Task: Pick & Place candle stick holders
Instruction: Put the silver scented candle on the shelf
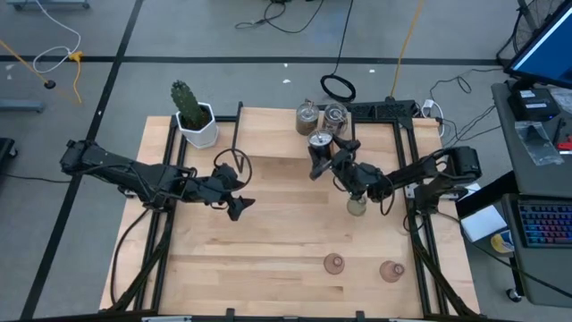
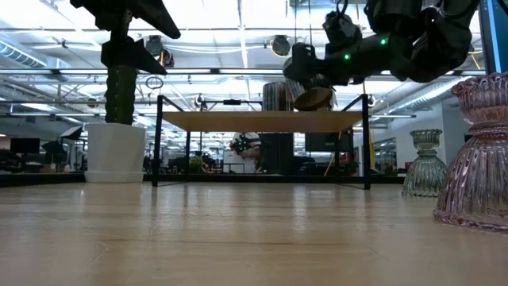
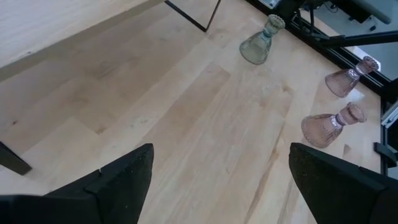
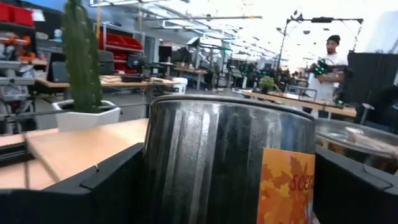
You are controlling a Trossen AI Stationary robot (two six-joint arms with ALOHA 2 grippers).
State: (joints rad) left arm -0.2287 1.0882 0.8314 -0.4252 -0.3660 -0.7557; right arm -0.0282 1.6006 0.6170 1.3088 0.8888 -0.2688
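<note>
Holding a silvery candle holder [image 4: 230, 162] just above the raised shelf, the right gripper [image 1: 320, 164] keeps its fingers spread. Lowering it too close could knock it into its two neighbours [image 1: 335, 114]. Left gripper [image 1: 234, 206] hovers mid-table, fingers spread; pink holders [image 1: 334, 262] and green one [image 1: 357, 207] stand apart.

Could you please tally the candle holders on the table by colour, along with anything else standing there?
Silvery metal-and-glass holders: 3, one of them held in the right gripper
Pink glass holders: 2
Pale green glass holder: 1
Potted cactus: 1
Total: 7 things, 6 of them holders.
</note>
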